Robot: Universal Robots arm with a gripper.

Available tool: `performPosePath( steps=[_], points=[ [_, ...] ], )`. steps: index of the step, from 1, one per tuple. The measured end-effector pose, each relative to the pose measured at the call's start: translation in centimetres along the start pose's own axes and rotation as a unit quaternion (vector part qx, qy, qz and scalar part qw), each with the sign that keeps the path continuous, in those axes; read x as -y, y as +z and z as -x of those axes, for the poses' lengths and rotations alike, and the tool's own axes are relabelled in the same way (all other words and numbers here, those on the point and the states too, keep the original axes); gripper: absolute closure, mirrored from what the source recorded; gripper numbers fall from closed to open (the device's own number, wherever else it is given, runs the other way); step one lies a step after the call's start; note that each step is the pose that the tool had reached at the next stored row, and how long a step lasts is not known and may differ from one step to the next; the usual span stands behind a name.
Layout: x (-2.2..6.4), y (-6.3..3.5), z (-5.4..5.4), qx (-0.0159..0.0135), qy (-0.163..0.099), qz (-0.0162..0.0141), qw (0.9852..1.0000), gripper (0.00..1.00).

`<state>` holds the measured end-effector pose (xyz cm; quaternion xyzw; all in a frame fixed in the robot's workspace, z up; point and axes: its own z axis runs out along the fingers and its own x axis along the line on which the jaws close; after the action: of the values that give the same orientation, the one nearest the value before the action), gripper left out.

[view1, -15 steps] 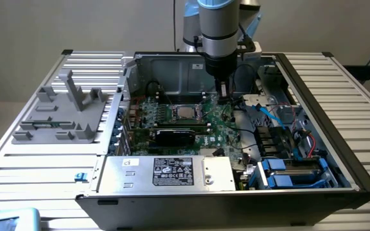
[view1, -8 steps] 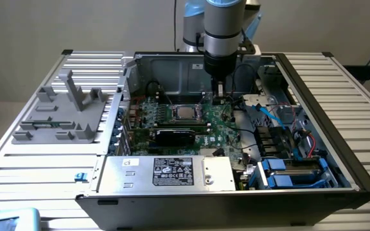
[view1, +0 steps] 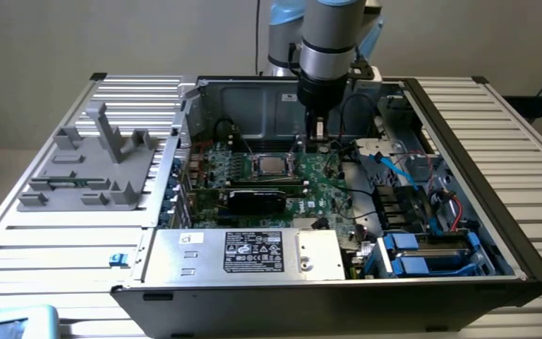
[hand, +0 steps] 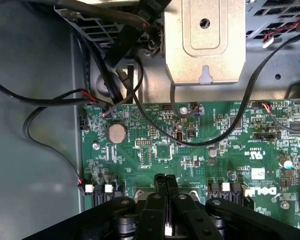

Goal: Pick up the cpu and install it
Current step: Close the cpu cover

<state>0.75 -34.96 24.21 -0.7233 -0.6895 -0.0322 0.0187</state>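
Cpu (view1: 269, 165) is sitting in the socket frame mid-motherboard (hand: 140, 131), inside the open computer case (view1: 243, 106). Board says DELL (hand: 262, 191), upright in the wrist view. The power supply (view1: 252, 253) sticker is too small to read. Gripper (view1: 316, 134) hangs near the cpu, over the board, fingers (hand: 160, 196) pinched together.
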Motion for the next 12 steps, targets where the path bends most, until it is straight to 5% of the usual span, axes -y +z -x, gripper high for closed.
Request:
performPosePath(
  steps=[8,12],
  points=[
    [0.47,-0.84,0.0,0.0,-0.003,-0.0031,1.0,0.89],
    [1.2,-0.94,0.0,0.0,-0.004,-0.0074,1.0,0.89]
  ],
)
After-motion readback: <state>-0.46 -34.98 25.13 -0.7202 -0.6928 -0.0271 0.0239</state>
